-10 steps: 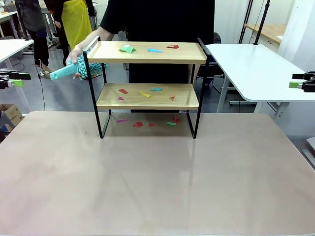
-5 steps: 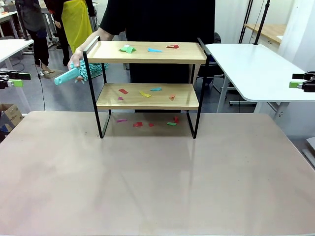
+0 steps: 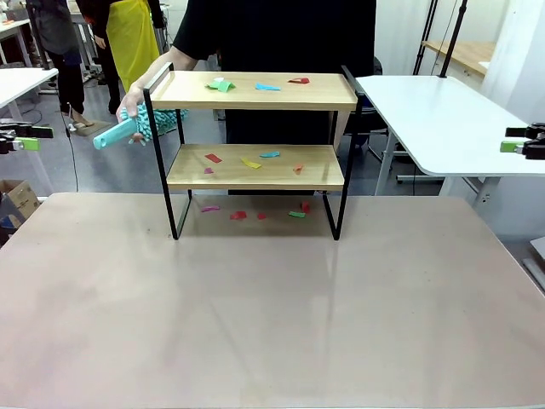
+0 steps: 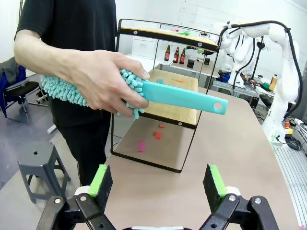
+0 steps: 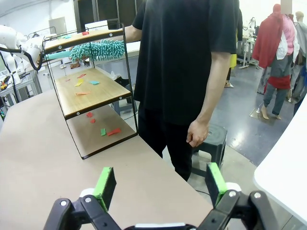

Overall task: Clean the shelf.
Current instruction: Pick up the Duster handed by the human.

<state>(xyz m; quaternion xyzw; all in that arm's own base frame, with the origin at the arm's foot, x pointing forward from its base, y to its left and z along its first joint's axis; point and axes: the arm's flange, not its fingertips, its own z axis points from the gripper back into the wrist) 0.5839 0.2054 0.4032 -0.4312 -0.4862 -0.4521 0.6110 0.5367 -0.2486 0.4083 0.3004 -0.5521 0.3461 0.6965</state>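
Note:
The shelf [image 3: 255,102] stands at the far middle of the table, with coloured paper scraps [image 3: 255,85] on its top board, its lower board and the tabletop beneath. A person in black stands behind it. Their hand [image 3: 132,104] holds a teal fluffy duster [image 3: 128,129] at the shelf's left end. My left gripper [image 3: 30,137] hangs open at the far left and my right gripper [image 3: 513,140] open at the far right, both well off the shelf. The left gripper [image 4: 157,182] faces the duster [image 4: 182,98] and shelf [image 4: 177,116]. The right gripper [image 5: 160,184] faces the shelf [image 5: 91,91] and the duster [image 5: 96,49].
The wide beige table [image 3: 272,307] is bare in front of the shelf. A white table [image 3: 443,119] stands at the right and another [image 3: 17,81] at the left. A grey stool [image 5: 213,143] stands behind the person, and clothed mannequins stand far off.
The person's hand has shifted the duster slightly at the shelf's left end, handle now a little lower. Both grippers have stayed still and open.

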